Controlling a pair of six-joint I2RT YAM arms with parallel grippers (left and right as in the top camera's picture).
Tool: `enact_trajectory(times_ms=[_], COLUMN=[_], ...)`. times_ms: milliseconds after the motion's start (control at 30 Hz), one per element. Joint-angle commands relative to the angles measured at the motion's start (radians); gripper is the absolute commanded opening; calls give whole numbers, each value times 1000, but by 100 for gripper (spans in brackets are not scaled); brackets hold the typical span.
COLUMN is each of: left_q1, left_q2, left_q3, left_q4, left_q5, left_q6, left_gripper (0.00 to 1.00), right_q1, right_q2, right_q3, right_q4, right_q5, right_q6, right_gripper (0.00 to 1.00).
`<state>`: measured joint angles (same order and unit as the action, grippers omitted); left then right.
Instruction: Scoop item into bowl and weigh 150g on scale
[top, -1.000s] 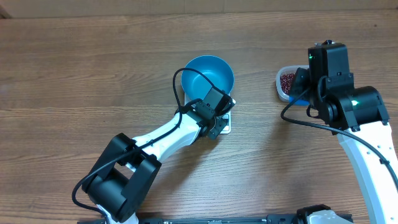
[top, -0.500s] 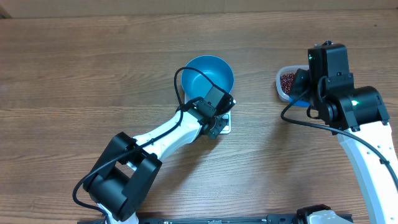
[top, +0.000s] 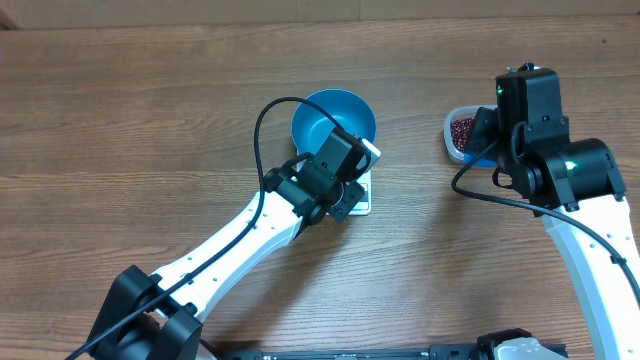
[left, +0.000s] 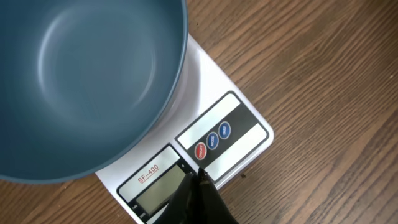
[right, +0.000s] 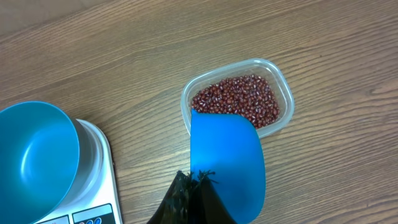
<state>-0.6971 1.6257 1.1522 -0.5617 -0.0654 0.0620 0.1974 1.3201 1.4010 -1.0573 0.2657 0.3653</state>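
Your left claw (left: 199, 174) is clenched on nothing, its dark tip well above the control strip of the scale (left: 208, 71); the step in hand looks like a press to wake or zero it. Come straight down on one button only; two blue buttons (left: 212, 140) sit right next to the red one, and a slanted tip could catch the wrong one. Press lightly, since the scale is small and may skid on the table (left: 323, 74); then check that the display (left: 158, 196) is readable, for the claw covers its corner now.

The bowl (left: 81, 74) stands on the scale platform, empty, and its rim stops just short of the strip, so keep the wrist off it.

Your right claw (right: 196, 186) is clenched on the handle of the blue scoop (right: 227, 162), which hangs above the near edge of the clear tub (right: 283, 81); the beans (right: 239, 99) all lie in that tub, at the right and well apart from the scale. No bean is scooped yet. A cable (top: 262, 130) of the left arm arcs just left of the bowl; watch it when you pull away.
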Motion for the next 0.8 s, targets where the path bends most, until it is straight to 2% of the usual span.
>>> enact_trajectory(times_ms=[0,367,767], left_q1=[3,3,4], left_q2=[46,235,235], left_q3=[3,-5,-5], left_q4=[-2,58,100], left_q5=[-13,-14,-32], left_q6=[6,6,6], left_gripper=[4,4,4], right_q1=[3,3,3], right_q2=[-19,-18,-18], right_q3=[34,34,34], right_q4=[8,8,8], right_q5=[2,3,3], right_q6=[-4,-4,-4], right_gripper=[4,4,4])
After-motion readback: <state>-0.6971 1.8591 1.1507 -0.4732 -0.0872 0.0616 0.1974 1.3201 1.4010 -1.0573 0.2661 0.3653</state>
